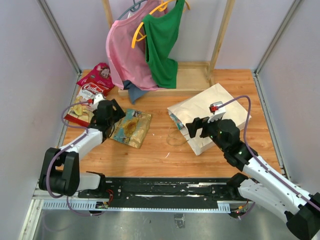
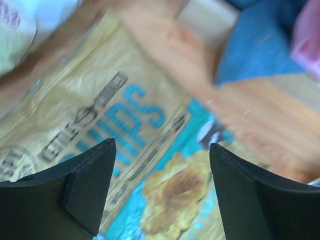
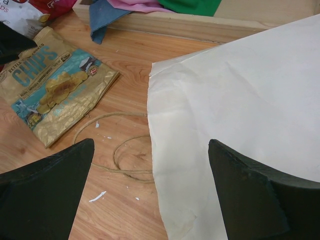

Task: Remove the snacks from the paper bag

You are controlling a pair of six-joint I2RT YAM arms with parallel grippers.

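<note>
left hand [image 2: 160,150] over chips packet [image 2: 95,107], jaws apart

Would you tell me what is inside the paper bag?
What looks like a teal packet peeks from the mouth of the paper bag; everything deeper is hidden by its upper wall.

The large cream paper bag [image 3: 240,125] looks matt and creased; left of it, the gold-and-teal crinkled chips packet [image 3: 55,90] shines glossy on the smooth wooden tabletop [image 3: 135,60].
</note>
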